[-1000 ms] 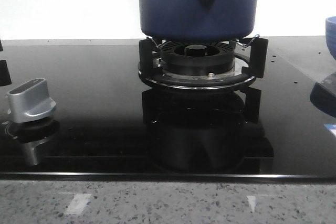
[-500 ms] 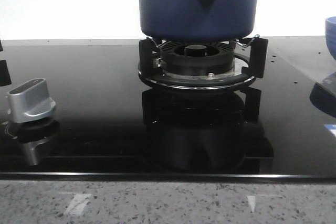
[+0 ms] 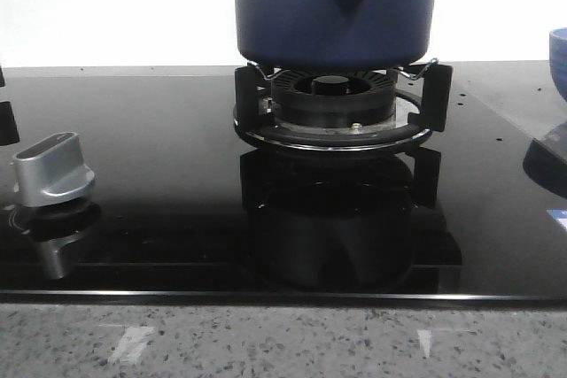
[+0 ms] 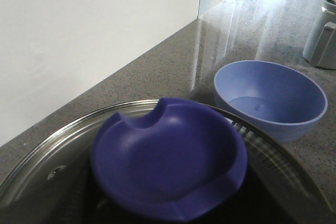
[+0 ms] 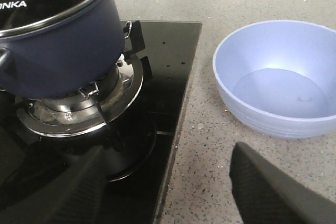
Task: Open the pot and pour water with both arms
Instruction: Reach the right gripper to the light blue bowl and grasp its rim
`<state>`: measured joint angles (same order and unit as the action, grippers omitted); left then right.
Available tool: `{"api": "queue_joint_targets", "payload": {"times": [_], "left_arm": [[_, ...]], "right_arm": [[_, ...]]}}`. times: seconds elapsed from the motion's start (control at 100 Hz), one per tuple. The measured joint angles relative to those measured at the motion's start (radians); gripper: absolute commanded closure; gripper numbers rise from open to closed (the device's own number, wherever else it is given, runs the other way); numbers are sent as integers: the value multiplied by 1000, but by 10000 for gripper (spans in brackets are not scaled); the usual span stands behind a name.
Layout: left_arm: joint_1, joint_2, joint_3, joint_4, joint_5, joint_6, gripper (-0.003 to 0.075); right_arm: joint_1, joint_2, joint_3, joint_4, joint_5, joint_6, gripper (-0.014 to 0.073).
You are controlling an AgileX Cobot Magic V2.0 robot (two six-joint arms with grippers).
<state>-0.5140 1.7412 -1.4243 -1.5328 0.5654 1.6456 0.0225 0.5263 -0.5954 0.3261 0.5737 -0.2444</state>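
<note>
One pot [image 3: 335,6] on burner [image 3: 332,104]; one bowl [image 5: 278,77]; right jaws apart, left unclear.

- White capitals "NKA", cut off at the frame edge before the first letter, stand on a dark surface seen through the pot's [image 5: 63,45] glass lid.
- No other text is readable.

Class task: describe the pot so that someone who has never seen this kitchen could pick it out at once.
Find the black glass hob set in the speckled counter. The pot stands on the burner's support. It is large, dark navy and straight-sided, with a handle stub that has a round hole, unlike the smaller, paler blue bowl on the counter beside the hob.
</note>
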Motion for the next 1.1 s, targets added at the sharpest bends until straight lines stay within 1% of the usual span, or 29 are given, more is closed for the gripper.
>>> {"api": "queue_joint_targets", "payload": {"times": [0.42,0.75,0.89,1.03,1.1], "left_arm": [[0,0,-6,2,0,0,365],[7,-8,-53,16,-1,2,365],[44,-43,-66,16,10,5,365],[104,-85,-67,16,21,5,365],[141,-105,-67,16,35,5,365]], "right_arm": [[0,0,0,-8,2,0,139],[0,0,0,-16,2,11,139],[0,13,-5,-24,2,22,139],[0,67,-35,-49,2,73,139],[-18,113,-64,-62,6,107,139]]}}
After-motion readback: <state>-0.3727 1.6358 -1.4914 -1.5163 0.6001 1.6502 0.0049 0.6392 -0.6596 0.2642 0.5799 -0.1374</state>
